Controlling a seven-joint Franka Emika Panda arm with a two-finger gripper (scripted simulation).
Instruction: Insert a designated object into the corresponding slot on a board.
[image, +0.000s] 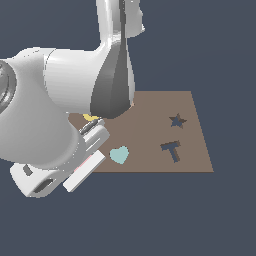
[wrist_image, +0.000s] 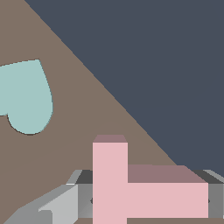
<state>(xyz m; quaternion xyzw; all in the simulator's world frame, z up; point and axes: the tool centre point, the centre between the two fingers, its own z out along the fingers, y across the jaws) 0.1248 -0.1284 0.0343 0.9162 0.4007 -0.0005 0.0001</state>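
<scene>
While the arm bends low over the board (image: 150, 130), its gripper (wrist_image: 148, 200) is clamped on the pink T block (wrist_image: 131, 192), one finger (wrist_image: 57, 205) pressed against the side of the crossbar and the other against the end of the stem. That block sits near the teal heart (image: 119, 154), by the board's edge. Well apart from the heart lies the T slot (image: 171, 149), with the star cutout (image: 177, 120) just beyond.

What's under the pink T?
The brown board lies beneath the pink T-shaped block, which sits between the end effector fingers. The block covers the spot right below it, so that stays hidden.
</scene>
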